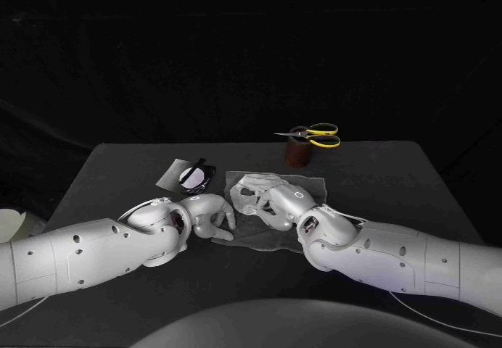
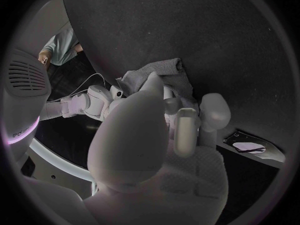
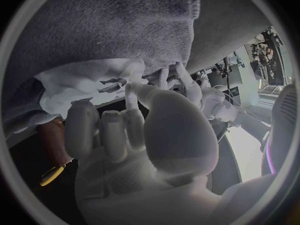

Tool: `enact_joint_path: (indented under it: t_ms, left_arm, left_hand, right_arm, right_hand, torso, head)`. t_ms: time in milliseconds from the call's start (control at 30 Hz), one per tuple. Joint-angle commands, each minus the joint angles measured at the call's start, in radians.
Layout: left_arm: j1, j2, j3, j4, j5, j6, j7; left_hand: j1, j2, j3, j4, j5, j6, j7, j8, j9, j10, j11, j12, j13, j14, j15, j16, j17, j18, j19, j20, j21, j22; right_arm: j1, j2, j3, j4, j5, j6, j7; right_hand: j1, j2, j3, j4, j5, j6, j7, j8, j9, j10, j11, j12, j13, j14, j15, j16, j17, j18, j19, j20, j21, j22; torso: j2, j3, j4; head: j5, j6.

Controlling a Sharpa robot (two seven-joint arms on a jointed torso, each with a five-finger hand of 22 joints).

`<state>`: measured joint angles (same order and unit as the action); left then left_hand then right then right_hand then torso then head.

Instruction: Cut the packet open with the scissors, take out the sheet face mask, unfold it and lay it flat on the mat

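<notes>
White screw-dotted arms (image 1: pixel 84 254), silver hands (image 1: pixel 210 216)

Robotics lab, staged test bench. My white jointed left arm (image 1: pixel 73 257) and matching right arm (image 1: pixel 418 261) reach over matte black table (image 1: pixel 125 167). Black cloth backdrop (image 1: pixel 210 65) hangs behind it, creased. Past table edge, my right wrist camera catches dark metal stands with rigged equipment (image 3: pixel 232 65) on pale floor. No household furnishings.

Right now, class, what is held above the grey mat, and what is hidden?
A crumpled sheet face mask is held above the mat by the right hand, with the left hand at the mat's edge. The hands hide part of both.
</notes>
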<state>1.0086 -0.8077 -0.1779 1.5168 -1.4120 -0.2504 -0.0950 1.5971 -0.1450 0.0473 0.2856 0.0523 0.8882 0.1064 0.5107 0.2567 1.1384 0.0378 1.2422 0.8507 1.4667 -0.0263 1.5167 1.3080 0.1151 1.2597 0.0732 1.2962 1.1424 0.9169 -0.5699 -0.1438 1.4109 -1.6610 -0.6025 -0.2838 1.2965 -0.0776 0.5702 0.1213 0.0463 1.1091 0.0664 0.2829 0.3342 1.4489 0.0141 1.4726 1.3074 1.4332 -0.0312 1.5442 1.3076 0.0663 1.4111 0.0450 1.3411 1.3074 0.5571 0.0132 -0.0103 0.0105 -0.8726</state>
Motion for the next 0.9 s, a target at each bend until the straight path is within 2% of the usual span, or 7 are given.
enact_joint_path:
  t_ms: [33,200,333,633,900]
  left_arm:
    - [-0.01,-0.006,-0.01,-0.009,-0.01,0.068,-0.047]
    - [-0.01,-0.006,-0.01,-0.009,-0.009,0.068,-0.046]
    - [-0.01,-0.007,-0.01,-0.009,-0.009,0.068,-0.046]
    - [-0.01,-0.008,-0.01,-0.01,-0.008,0.066,-0.045]
    - [-0.01,-0.009,-0.011,-0.012,-0.003,0.071,-0.046]
  left_hand:
    - [0.011,0.003,0.003,0.001,-0.004,0.0,0.009,-0.003,0.0,0.007,0.001,0.004,0.001,0.041,0.004,0.004,0.078,-0.01,-0.005,0.006,-0.001,-0.001]
    - [0.012,0.004,0.005,0.001,-0.004,0.0,0.009,-0.004,-0.001,0.006,0.002,0.005,0.002,0.041,0.004,0.004,0.078,-0.01,-0.005,0.006,-0.001,-0.001]
    - [0.012,0.004,0.005,0.001,-0.004,0.0,0.009,-0.004,-0.001,0.006,0.002,0.005,0.002,0.041,0.004,0.004,0.078,-0.01,-0.005,0.006,-0.001,-0.001]
    - [0.013,0.005,0.006,0.0,-0.004,0.0,0.009,-0.004,-0.002,0.01,0.002,0.009,0.008,0.041,0.004,0.005,0.08,-0.01,-0.004,0.007,0.0,0.001]
    - [0.014,0.006,0.007,0.0,-0.004,0.001,0.009,-0.004,-0.002,0.011,0.002,0.011,0.012,0.041,0.005,0.005,0.08,-0.01,-0.004,0.007,0.0,0.001]
  right_arm:
    - [0.002,-0.003,0.002,-0.013,0.09,0.001,-0.003]
    - [0.003,-0.003,0.003,-0.027,0.122,0.003,-0.01]
    - [0.003,-0.002,0.005,-0.035,0.16,-0.02,-0.005]
    - [0.004,0.002,0.007,-0.037,0.228,-0.042,0.026]
    - [0.007,-0.006,0.011,-0.038,0.354,-0.07,0.066]
  right_hand:
    - [0.002,0.012,0.007,0.0,0.002,0.01,-0.002,0.007,0.011,0.098,-0.027,-0.005,0.202,0.129,-0.039,-0.002,0.235,0.0,-0.002,-0.003,-0.008,0.083]
    - [0.001,0.012,0.008,0.0,0.002,0.01,-0.002,0.008,0.011,0.098,-0.027,-0.006,0.202,0.129,-0.039,-0.002,0.235,0.001,-0.003,-0.003,-0.01,0.082]
    - [0.0,0.012,0.009,0.0,0.002,0.01,-0.002,0.008,0.012,0.098,-0.027,-0.005,0.202,0.13,-0.039,-0.001,0.236,0.001,-0.002,-0.003,-0.008,0.083]
    - [0.0,0.012,0.01,0.0,0.002,0.01,-0.002,0.009,0.012,0.098,-0.027,-0.007,0.201,0.129,-0.039,-0.002,0.234,0.002,-0.005,-0.003,-0.012,0.08]
    - [-0.002,0.013,0.013,-0.001,0.003,0.008,-0.001,0.009,0.013,0.097,-0.027,-0.01,0.199,0.129,-0.04,-0.004,0.232,0.003,-0.007,-0.003,-0.016,0.078]
  torso:
    - [0.0,-0.0008,0.0004]
    - [0.0,-0.0008,0.0008]
    - [0.0,-0.0007,0.0013]
    - [0.0,-0.0008,0.0011]
    - [0.0,-0.0007,0.0]
  head:
    - [-0.002,0.0]
    - [-0.004,0.0]
    - [-0.005,0.0]
    - [-0.004,0.0]
    - [-0.003,0.0]
